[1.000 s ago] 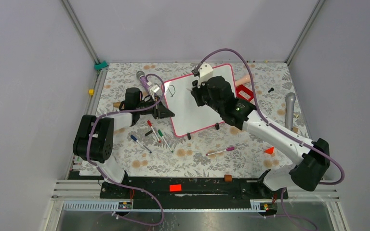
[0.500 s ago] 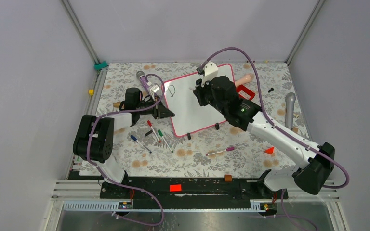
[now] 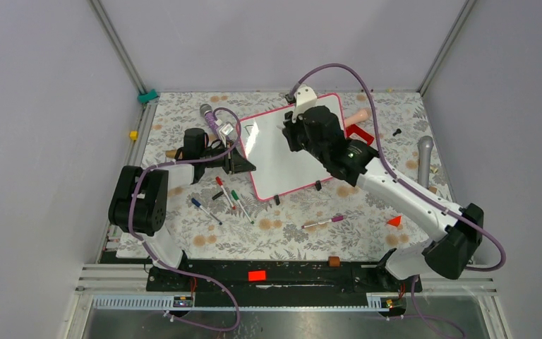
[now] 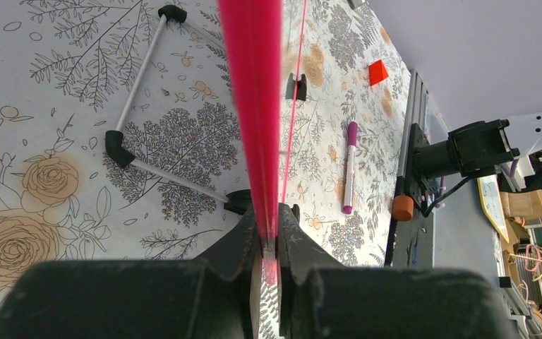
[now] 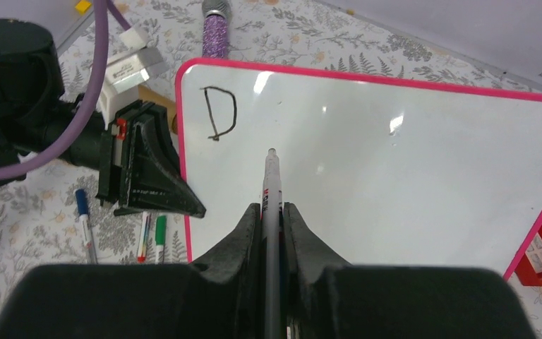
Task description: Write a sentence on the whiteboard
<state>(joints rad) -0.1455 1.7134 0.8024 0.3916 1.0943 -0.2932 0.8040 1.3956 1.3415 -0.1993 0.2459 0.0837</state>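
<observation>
Top view: the right arm covers the whiteboard toward 2 o'clock; the only writing is a small letter D. Left wrist view: the pink frame blurs, cut off at 12 o'clock. Right wrist view: the right gripper hides the marker's lower barrel.

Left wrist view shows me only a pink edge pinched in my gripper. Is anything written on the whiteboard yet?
Observer: Just one black letter D, near a corner of the whiteboard.
Operator: Does the right gripper have a marker?
Observer: Yes, the right gripper is shut on a marker, its tip aimed at the board beside the D.
Operator: Where along the edge is my grip?
Observer: The left gripper clamps the edge on the D's side, about midway along.
</observation>
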